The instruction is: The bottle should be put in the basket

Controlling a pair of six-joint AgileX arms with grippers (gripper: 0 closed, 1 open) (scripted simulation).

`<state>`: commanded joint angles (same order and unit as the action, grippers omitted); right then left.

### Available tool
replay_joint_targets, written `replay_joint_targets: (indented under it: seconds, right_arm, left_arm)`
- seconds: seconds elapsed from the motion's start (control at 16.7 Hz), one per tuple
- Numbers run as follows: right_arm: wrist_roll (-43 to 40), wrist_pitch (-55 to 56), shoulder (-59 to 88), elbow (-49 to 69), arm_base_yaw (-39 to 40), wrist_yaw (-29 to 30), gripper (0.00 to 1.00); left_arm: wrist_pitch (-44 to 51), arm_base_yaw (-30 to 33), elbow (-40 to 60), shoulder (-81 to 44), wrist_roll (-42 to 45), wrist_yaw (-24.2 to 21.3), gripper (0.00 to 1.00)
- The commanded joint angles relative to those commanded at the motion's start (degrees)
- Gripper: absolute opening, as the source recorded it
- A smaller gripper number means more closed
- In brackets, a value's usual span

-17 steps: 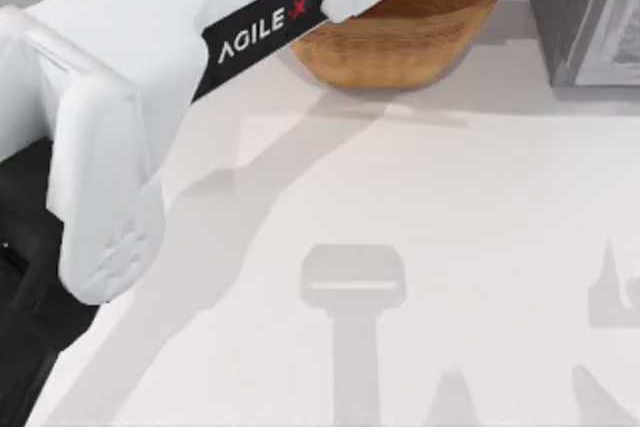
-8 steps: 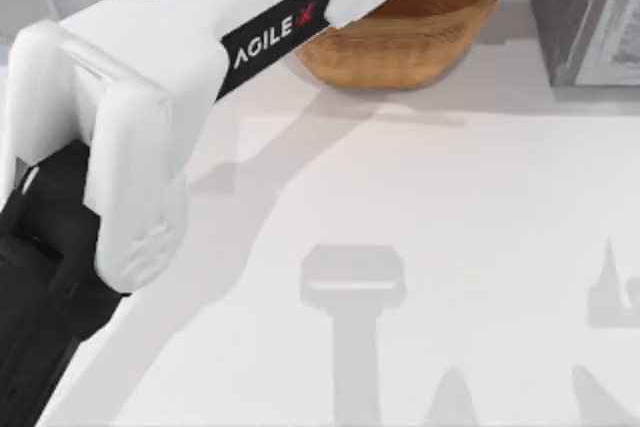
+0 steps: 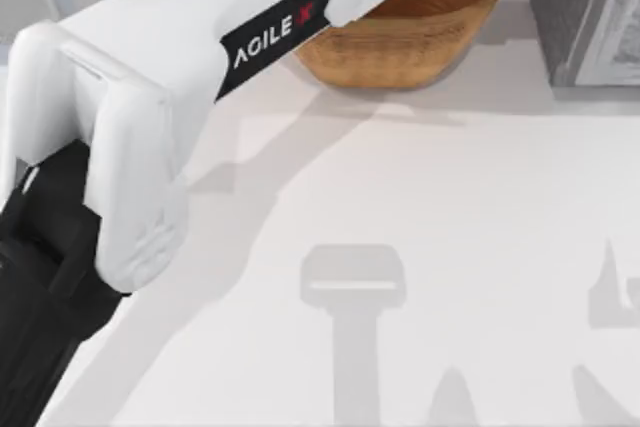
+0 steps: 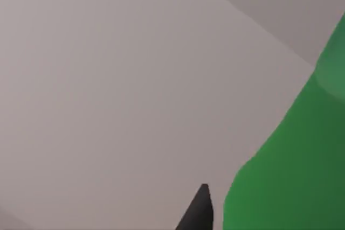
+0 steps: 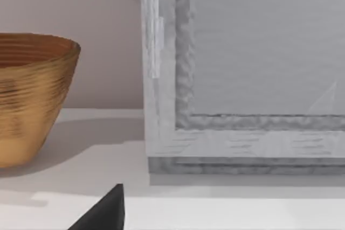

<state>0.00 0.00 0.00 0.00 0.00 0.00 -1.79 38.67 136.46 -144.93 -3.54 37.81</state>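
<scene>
Left arm (image 3: 180, 77), lettered "AGILE X", reaching to 1 o'clock over basket (image 3: 420, 42); bottle (image 4: 291, 171) beside fingertip (image 4: 198, 208); grip cannot be told.

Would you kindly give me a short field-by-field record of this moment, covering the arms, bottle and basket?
left arm: reaches across the table from the top view's left, its black wrist over the basket
left end effector: a dark fingertip beside the bottle
bottle: green body close against the left wrist camera
basket: at the table's far edge, left of a grey box
right arm: parked; its wrist camera faces the basket and grey box
bottle in basket: cannot tell
</scene>
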Motion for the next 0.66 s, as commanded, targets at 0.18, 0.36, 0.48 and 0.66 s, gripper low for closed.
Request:
replay_joint_targets:
  seconds: [0.18,0.36,0.48,0.66]
  right_arm:
    - [0.0,0.0,0.0,0.0,0.0,0.0,1.00]
    - [0.0,0.0,0.0,0.0,0.0,0.0,1.00]
    - [0.0,0.0,0.0,0.0,0.0,0.0,1.00]
    - [0.0,0.0,0.0,0.0,0.0,0.0,1.00]
  left_arm:
    - [0.0,0.0,0.0,0.0,0.0,0.0,0.83]
    - [0.0,0.0,0.0,0.0,0.0,0.0,1.00]
    - [0.0,0.0,0.0,0.0,0.0,0.0,1.00]
    - [0.0,0.0,0.0,0.0,0.0,0.0,1.00]
